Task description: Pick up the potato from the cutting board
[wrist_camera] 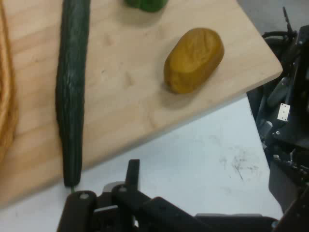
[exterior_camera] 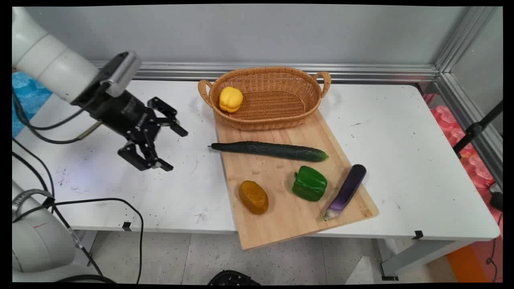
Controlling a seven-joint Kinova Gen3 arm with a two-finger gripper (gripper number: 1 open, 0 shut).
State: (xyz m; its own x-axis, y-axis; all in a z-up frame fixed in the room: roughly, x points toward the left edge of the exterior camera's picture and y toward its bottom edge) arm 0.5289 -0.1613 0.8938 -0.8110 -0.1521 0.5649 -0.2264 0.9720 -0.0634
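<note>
Left of frame, main view: black two-finger gripper (exterior_camera: 175, 147) hangs over bare white table (exterior_camera: 421, 168), tilted and pointing right toward the board. Fingers spread wide apart, nothing between them; upper fingertip (exterior_camera: 180, 131) and lower one both clear of every object. Black cables (exterior_camera: 132, 208) droop from the arm and trail off the table's near edge at lower left.

Centre: wooden cutting board (exterior_camera: 281, 188) lies at an angle, its near corner overhanging the table's front edge. At its far end stands an oval wicker basket (exterior_camera: 273, 116) with two handles; a yellow bell pepper (exterior_camera: 230, 99) lies inside, against the left wall.

Just below the basket a long dark cucumber (exterior_camera: 269, 150) lies across the board, its stem end poking off the left edge onto the table. This is the object nearest the gripper, but apart from it.

Lower on the board, left to right: a brown potato (exterior_camera: 253, 196), a green bell pepper (exterior_camera: 309, 183), then a purple eggplant (exterior_camera: 346, 192) lying diagonally along the right edge. None touch.

Hand view: gripper linkage (wrist_camera: 120, 208) at bottom edge; cucumber (wrist_camera: 72, 96) runs vertically at left, potato (wrist_camera: 194, 60) upper right on the board (wrist_camera: 130, 96), a sliver of green pepper (wrist_camera: 146, 4) at top, basket edge (wrist_camera: 6, 96) at far left.
</note>
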